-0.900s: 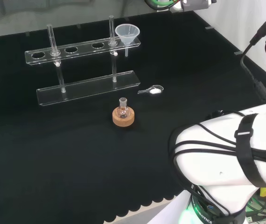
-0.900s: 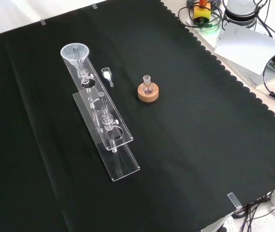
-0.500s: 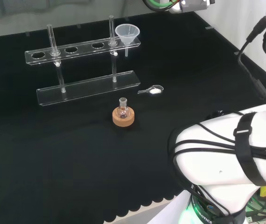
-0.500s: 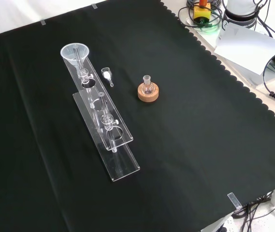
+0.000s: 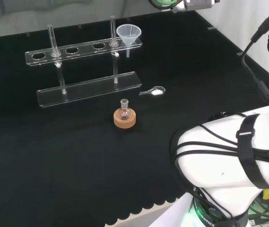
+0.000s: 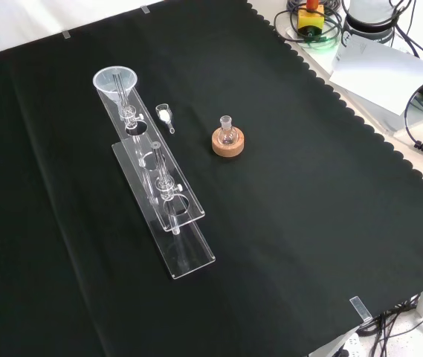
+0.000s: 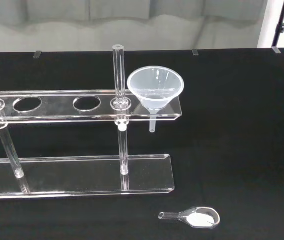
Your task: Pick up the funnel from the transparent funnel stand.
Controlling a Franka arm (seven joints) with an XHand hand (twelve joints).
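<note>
Honestly, I cannot tell how the robot hand is set at this moment, so I work from what its wrist camera looks at. That camera faces the funnel [image 7: 155,89] squarely, which I judge to be the lining-up stage before any reach, with the pick not yet begun.

Moving outward, the funnel sits upright in the end hole of the upper plate of the transparent funnel stand [image 7: 82,172], its cone resting on the rim of the hole and its short stem hanging through beneath. In the head view the funnel [image 5: 129,34] is at the right end of the stand [image 5: 87,87]; in the front view the funnel [image 6: 115,80] is at the far end of it [image 6: 181,253]. It looks empty. Sitting at the very end leaves one side of the cone free of the upright rods, which I judge the easier side to come in from. The other holes in the plate stand open.

Farther out on the desk [image 5: 54,156], a small clear scoop [image 5: 154,91] lies just beside the stand's base, with a little white powder in its bowl. Nearer the arm, a small round-bottomed flask [image 5: 124,110] stands upright in a cork ring [image 5: 125,119], which keeps it from rolling; I cannot tell whether it holds anything.
</note>
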